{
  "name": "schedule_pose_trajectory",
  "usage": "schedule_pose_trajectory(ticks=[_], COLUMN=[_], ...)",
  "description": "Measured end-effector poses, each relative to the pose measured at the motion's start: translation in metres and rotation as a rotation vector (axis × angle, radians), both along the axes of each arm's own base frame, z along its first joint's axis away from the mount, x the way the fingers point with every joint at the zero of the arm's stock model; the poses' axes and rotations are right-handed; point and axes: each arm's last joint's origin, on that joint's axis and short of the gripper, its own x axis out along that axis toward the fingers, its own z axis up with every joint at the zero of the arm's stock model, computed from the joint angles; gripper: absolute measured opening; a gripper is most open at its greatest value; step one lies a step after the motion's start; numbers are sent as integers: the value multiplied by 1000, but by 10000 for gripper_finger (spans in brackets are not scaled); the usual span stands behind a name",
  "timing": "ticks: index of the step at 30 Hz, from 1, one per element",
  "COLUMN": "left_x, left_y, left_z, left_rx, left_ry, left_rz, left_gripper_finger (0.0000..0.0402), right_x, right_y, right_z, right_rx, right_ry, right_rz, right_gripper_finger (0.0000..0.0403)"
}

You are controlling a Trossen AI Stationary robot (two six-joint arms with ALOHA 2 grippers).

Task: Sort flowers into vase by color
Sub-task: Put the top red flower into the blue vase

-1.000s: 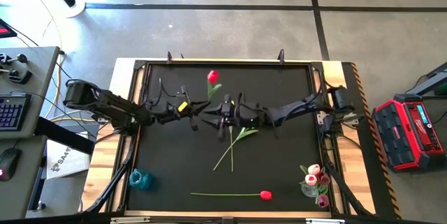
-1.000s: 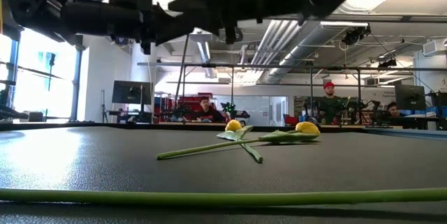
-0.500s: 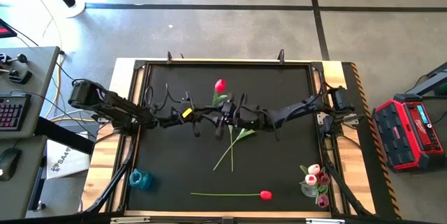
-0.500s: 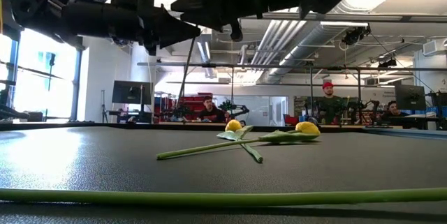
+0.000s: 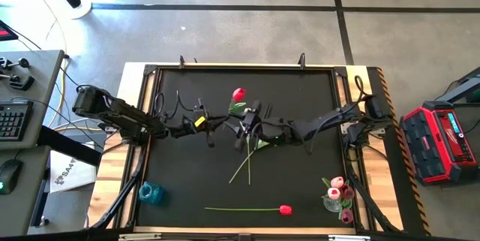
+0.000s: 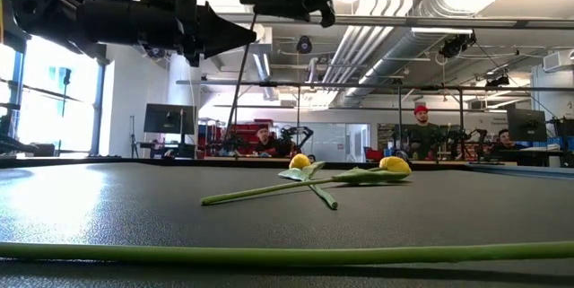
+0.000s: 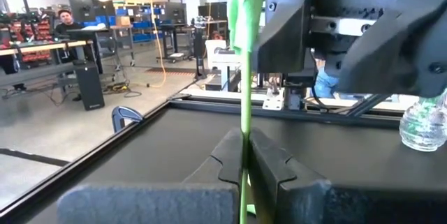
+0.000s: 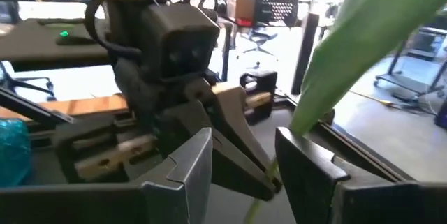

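A red-headed flower (image 5: 238, 94) is held up over the middle of the table by my left gripper (image 7: 244, 161), which is shut on its green stem. The stem stands upright in the left wrist view. My right gripper (image 8: 244, 168) faces the left one at close range. It is open, one finger on either side of the stem and the left fingertips. A green leaf (image 8: 349, 49) rises past one right finger; whether it touches, I cannot tell. Two yellow flowers (image 6: 300, 161) lie crossed on the mat below. Another red flower (image 5: 283, 209) lies near the front edge. My left gripper pinches the thin green stem (image 7: 245, 137) between its two fingers, coming in level from the table's left. The fingers lie across the stem. The flower is lifted clear of the table, its red head up and toward the far edge, its lower stem (image 6: 235, 100) hanging below.
A blue vase (image 5: 150, 192) stands at the near left corner. A clear vase (image 5: 335, 202) holding pink flowers stands at the near right corner. A long stem (image 6: 269, 254) lies across the front of the mat. People sit at benches in the room beyond.
My left gripper has carried the red flower a little toward the table's right, and the head has shifted right and nearer. My right gripper has then risen and rolled, still facing the left one; its fingers stay apart.
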Motion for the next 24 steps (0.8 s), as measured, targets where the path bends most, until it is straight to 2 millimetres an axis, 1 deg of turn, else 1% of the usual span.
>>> schedule_pose_trajectory(ticks=[5, 9, 11, 13, 16, 21, 24], left_x=[0, 0, 0, 0, 0, 0, 0], left_y=[-2, -2, -2, -2, -3, -5, -5], left_z=[1, 1, 1, 1, 0, 0, 0], left_rx=[0, 0, 0, 1, 4, 55, 55], left_ry=[-6, -6, -6, -6, -4, 8, 7], left_rz=[-13, -16, -15, -15, -21, -106, -109], left_gripper_finger=[0, 0, 0, 0, 0, 0, 0], right_x=[-3, -12, -16, -17, -16, -16, -16], right_y=[2, 4, 4, 3, 2, 1, 1], right_z=[-2, 11, 14, 13, 13, 12, 12], right_rx=[12, 18, 10, 0, 8, 14, 21], right_ry=[59, 65, 74, 90, 90, 101, 98], right_rz=[44, 51, 11, -21, -1, 17, 20], right_gripper_finger=[146, 146, 146, 146, 146, 146, 140])
